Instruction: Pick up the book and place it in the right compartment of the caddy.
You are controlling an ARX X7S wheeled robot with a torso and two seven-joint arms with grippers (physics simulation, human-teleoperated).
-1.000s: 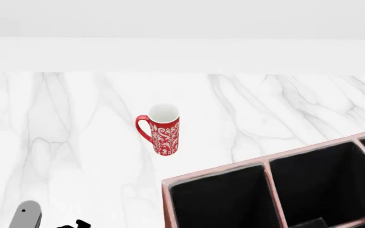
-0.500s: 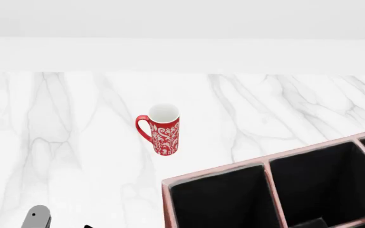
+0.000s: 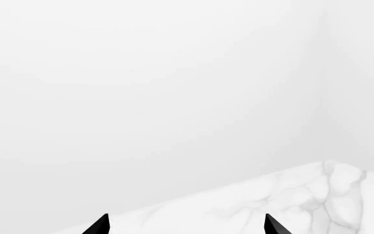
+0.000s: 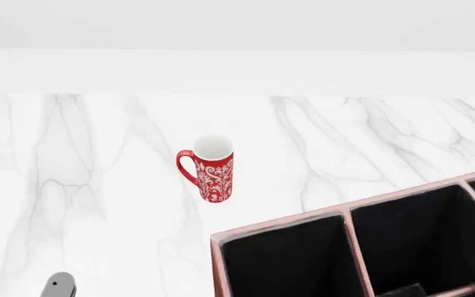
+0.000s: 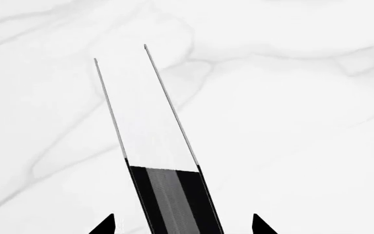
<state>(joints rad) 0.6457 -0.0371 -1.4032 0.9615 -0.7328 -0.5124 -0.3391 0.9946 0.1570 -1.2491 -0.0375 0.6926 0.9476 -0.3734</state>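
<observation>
Right wrist view: the book stands on edge on the marble top, white page block flanked by thin black covers, matte black spine nearest the camera. The right gripper straddles it, black pointed tips wide apart on either side, not touching. Left gripper jaws spread wide, empty, over a marble corner. In the head view, the red patterned mug stands upright behind the caddy, pink-rimmed, black-lined, dividers square.
</observation>
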